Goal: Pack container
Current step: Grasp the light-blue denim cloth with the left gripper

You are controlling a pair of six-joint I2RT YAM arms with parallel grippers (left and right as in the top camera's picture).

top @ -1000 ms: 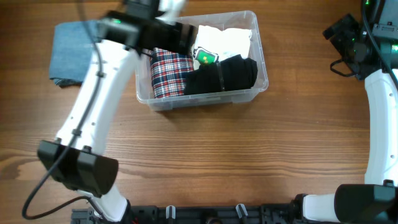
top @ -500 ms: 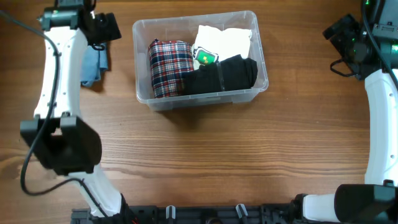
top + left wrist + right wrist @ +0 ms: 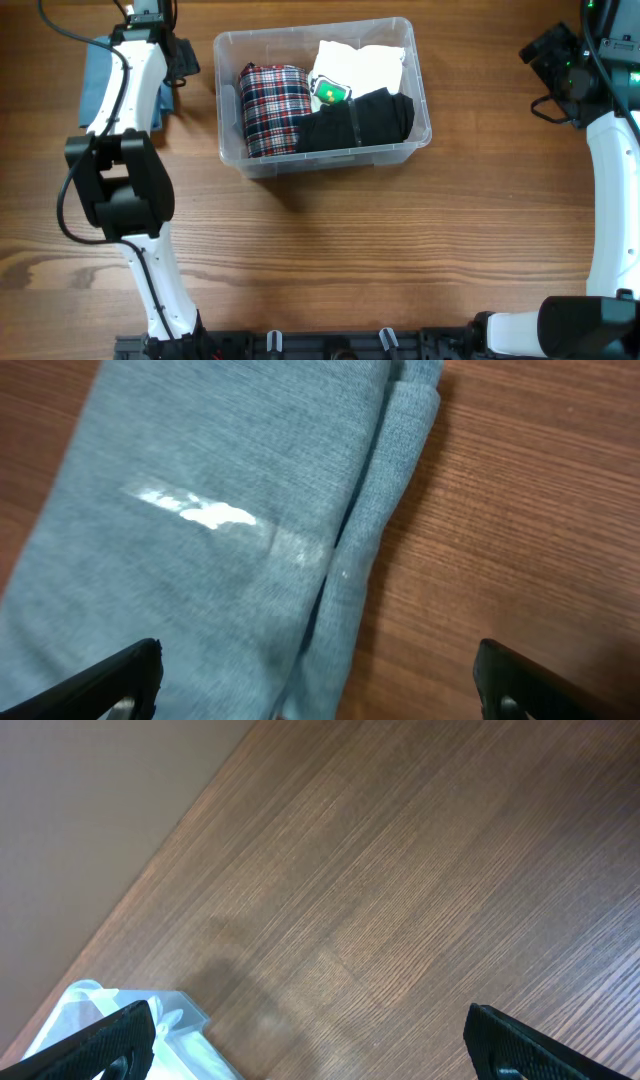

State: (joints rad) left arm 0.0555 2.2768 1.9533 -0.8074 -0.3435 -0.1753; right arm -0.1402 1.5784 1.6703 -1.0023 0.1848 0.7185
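The clear plastic container (image 3: 420, 122) stands at the back middle of the table. It holds a folded plaid garment (image 3: 272, 108), a black garment (image 3: 360, 120) and a white garment (image 3: 362, 66) with a green tag. A folded blue garment (image 3: 98, 78) lies on the table left of the container; it fills the left wrist view (image 3: 200, 530). My left gripper (image 3: 315, 680) is open just above the blue garment's right edge. My right gripper (image 3: 310, 1040) is open and empty over bare table, far right of the container; a corner of the container (image 3: 190, 1018) shows there.
The wooden table (image 3: 400, 250) extends in front of the container. The left arm (image 3: 120, 180) reaches from the front left up to the blue garment. The right arm (image 3: 610, 180) runs along the right edge.
My left gripper has swung from over the container to the left and come down over the blue garment. The right arm has not moved.
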